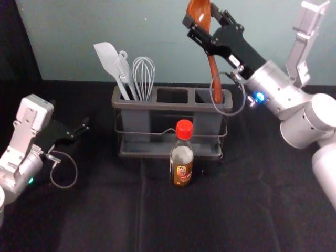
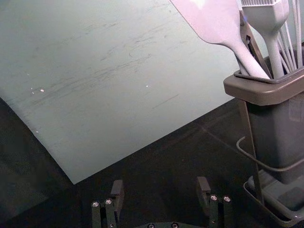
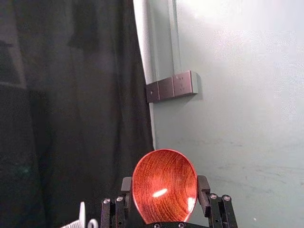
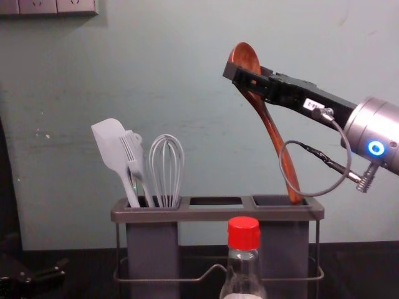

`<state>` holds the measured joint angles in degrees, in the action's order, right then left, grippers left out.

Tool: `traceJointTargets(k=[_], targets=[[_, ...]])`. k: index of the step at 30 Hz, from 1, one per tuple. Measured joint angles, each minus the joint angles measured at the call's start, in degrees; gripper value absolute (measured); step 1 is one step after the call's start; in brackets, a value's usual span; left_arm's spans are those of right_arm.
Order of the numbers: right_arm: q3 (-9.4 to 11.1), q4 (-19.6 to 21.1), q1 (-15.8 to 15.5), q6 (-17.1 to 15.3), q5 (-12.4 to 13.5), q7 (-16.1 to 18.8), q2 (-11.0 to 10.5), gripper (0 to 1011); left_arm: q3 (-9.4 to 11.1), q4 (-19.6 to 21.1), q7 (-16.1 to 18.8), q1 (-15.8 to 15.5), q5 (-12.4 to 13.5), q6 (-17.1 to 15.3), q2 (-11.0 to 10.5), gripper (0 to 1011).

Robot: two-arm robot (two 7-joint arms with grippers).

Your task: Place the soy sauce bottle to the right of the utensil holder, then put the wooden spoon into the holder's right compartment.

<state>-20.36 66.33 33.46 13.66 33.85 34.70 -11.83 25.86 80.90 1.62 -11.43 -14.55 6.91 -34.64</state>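
My right gripper (image 1: 201, 27) is above the utensil holder's right side, shut on the wooden spoon (image 1: 214, 79) near its bowl. In the right wrist view, the spoon's bowl (image 3: 164, 187) sits between the fingers of the right gripper (image 3: 164, 190). The spoon leans, handle down, its lower end at the opening of the right compartment (image 4: 274, 200); how deep it reaches I cannot tell. The red-capped soy sauce bottle (image 1: 182, 163) stands upright in front of the holder (image 1: 173, 105), right of its middle. Low at the left is my left gripper (image 1: 79, 131), open and empty in its wrist view (image 2: 161, 192).
A white spatula (image 1: 108, 60), a brush (image 4: 133, 152) and a whisk (image 1: 143, 73) stand in the holder's left compartment. Behind the black-covered table (image 1: 236, 210) rises a pale wall (image 4: 187, 81). The holder's wire rail (image 4: 168, 280) runs between the bottle and compartments.
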Motion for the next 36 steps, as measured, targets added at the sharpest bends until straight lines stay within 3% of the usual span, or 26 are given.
traceJointTargets(k=[17,36], targets=[[-0.5,-7.1,1.1,2.8,1.5,4.3,1.4,836,0.0,0.0,0.0,0.0,0.0,0.0,0.0,1005],[-1.5,-3.3,-3.9,-0.3,1.4,4.1,-1.6,836,0.0,0.0,0.0,0.0,0.0,0.0,0.0,1005]])
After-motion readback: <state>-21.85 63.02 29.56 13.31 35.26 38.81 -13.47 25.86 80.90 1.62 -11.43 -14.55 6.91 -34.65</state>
